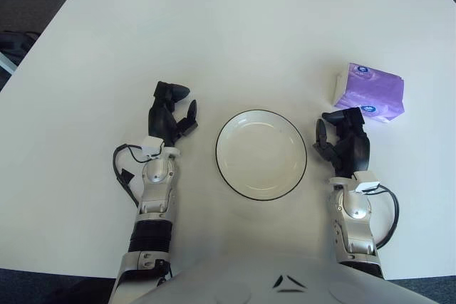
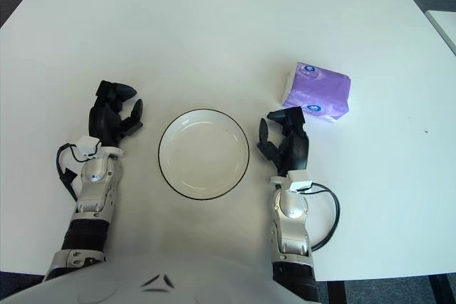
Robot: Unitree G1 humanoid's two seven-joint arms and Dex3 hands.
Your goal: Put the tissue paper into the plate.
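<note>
Nearest us, the white plate (image 1: 261,154) with its dark rim sits on the white worktop (image 1: 228,40), holding nothing. Our left hand (image 1: 169,115) shows left of it, fingers loosely spread and gripping nothing. Our right hand (image 1: 345,144) shows right of the plate, likewise relaxed (palm turned inward). Just beyond that hand lies the purple tissue paper (image 1: 369,92) pack, well outside the plate.

Tissue paper pack (image 1: 369,92): purple soft wrap, white end panel and small round logos, lying flat, slightly skewed. Sits just beyond right hand (image 1: 343,144), a little to its outer side, near the fingertips, not held.

Plate (image 1: 261,154): round, white, thin dark rim, upright, nothing in it. Lies between both hands, just inside right hand.
</note>
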